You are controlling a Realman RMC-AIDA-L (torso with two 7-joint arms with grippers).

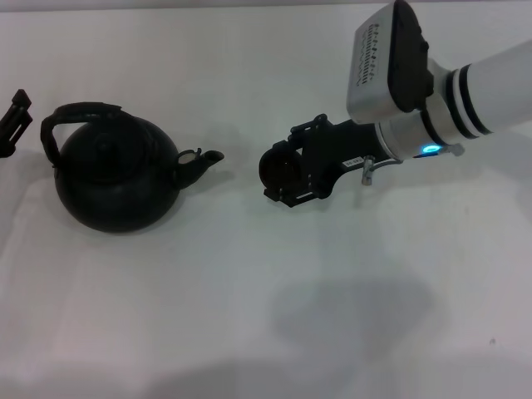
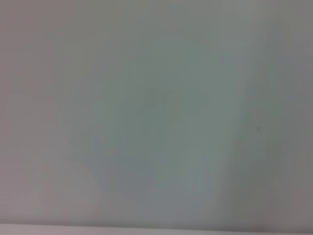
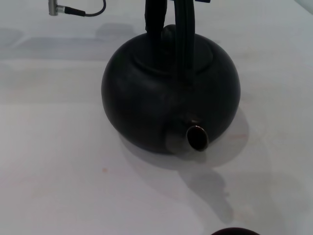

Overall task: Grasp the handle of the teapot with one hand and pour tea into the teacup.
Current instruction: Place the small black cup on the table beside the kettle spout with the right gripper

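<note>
- Head view shows the teapot (image 1: 116,170) sitting on the white table (image 1: 249,316), with its spout (image 1: 204,160) aimed at the right gripper (image 1: 287,174).
- The handle (image 1: 79,116) arches up over the teapot's top, so a gripper can slip under or around it from above.
- Nothing holds the handle right now.
- The right gripper hangs just past the spout, near the teapot but not touching it. It seems to hold the teacup (image 1: 278,169) between its fingers, maybe to keep it ready in front of the spout.
- From the right wrist, the spout mouth (image 3: 197,137) faces the camera, and a dark rim (image 3: 234,231) peeks in at the edge; I think that is the teacup.
- The left gripper (image 1: 12,120) waits at the table's edge, on the far side of the teapot from the spout. I cannot tell if its fingers are spread.
- No tea shows anywhere.
- Lots of bare table lies all around the teapot, so there is room to lift and tip it.
</note>
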